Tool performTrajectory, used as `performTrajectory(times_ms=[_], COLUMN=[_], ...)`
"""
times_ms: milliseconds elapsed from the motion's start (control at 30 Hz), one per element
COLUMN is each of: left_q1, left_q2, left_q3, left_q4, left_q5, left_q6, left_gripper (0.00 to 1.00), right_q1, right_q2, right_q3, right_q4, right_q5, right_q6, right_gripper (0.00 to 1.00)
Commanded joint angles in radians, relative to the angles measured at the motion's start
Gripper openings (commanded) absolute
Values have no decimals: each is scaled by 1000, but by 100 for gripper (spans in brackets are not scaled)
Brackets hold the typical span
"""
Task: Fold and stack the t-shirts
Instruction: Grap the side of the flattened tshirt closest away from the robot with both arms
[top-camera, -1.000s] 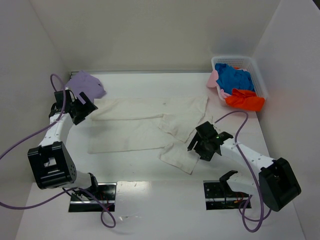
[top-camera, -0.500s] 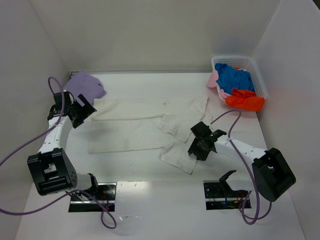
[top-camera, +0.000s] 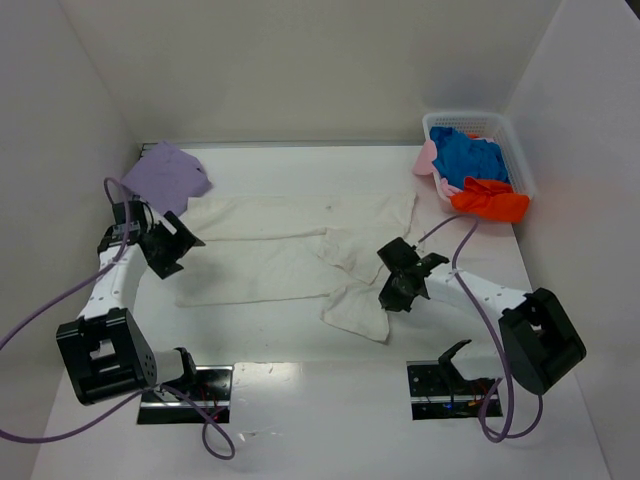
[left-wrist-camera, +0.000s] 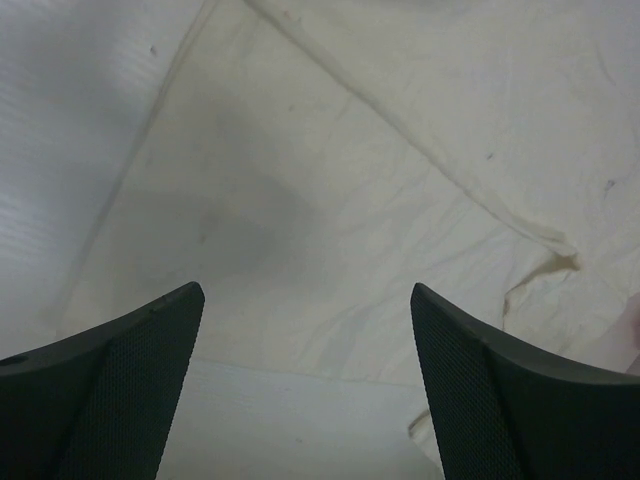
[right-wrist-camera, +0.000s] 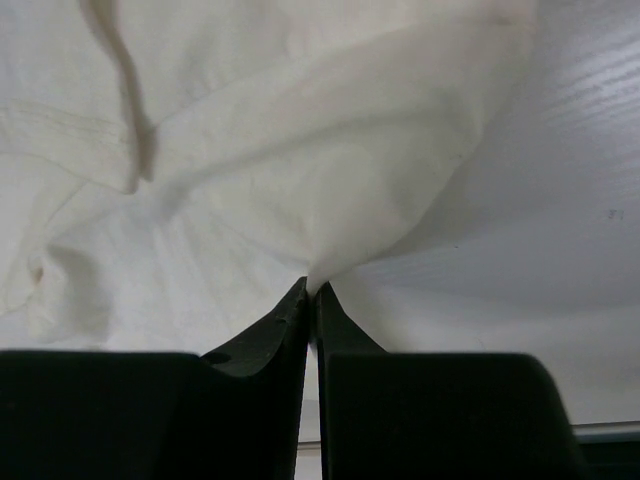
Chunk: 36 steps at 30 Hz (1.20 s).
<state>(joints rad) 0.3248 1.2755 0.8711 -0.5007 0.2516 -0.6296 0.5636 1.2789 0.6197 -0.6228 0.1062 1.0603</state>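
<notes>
Off-white t-shirt (top-camera: 270, 250) lies spread and rumpled mid-table, between the two claws, and looks at most partly folded: the long body is flat, the flaps on its right side are bunched. Lavender t-shirt (top-camera: 170, 175) sits beyond the left claw (top-camera: 172, 245) near the back wall; can't tell if it is folded. Blue t-shirt (top-camera: 468, 155), orange-red t-shirt (top-camera: 490, 203) and pale pink t-shirt (top-camera: 428, 160) are heaped in and over the white basket (top-camera: 500, 123), well beyond the right claw (top-camera: 392, 290) and off to its right. No stack is visible, so this is judged early: nearly all folding and all stacking are left. Right claw has its fingers pressed together, pinching a ridge of off-white cloth at the tips; the cloth fans out ahead of them, with bare table to their right. Left claw is spread wide and holds nothing; off-white cloth lies directly under and ahead of it, the shirt's edge running past its left finger.
</notes>
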Motion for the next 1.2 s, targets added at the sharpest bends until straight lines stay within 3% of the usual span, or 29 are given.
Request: performTrajectory(times_ms=[0, 200, 500, 633, 733, 833, 1000, 1167], left_q1=[7, -15, -24, -24, -47, -47, -56, -56], left_q2=[-15, 31, 222, 243, 243, 234, 223, 164], left_q3=[-14, 71, 229, 218, 201, 201, 63, 3], left_q4=[-90, -197, -383, -406, -424, -415, -346, -300], left_q5=[12, -40, -343, -370, -402, -348, -357, -391], left_q6=[-29, -55, 19, 4, -70, -168, -326, -366], left_gripper=[90, 90, 90, 90, 90, 90, 90, 90], right_q1=[12, -19, -93, -102, -102, -102, -102, -102], right_q2=[34, 97, 117, 137, 158, 172, 183, 183], right_q3=[70, 140, 178, 199, 209, 228, 238, 249], right_q4=[32, 63, 84, 84, 94, 103, 103, 103], right_q5=[27, 15, -19, -28, -28, -37, -37, -37], right_q6=[-6, -59, -118, -128, -128, -138, -148, -157], right_gripper=[10, 10, 11, 12, 12, 12, 12, 13])
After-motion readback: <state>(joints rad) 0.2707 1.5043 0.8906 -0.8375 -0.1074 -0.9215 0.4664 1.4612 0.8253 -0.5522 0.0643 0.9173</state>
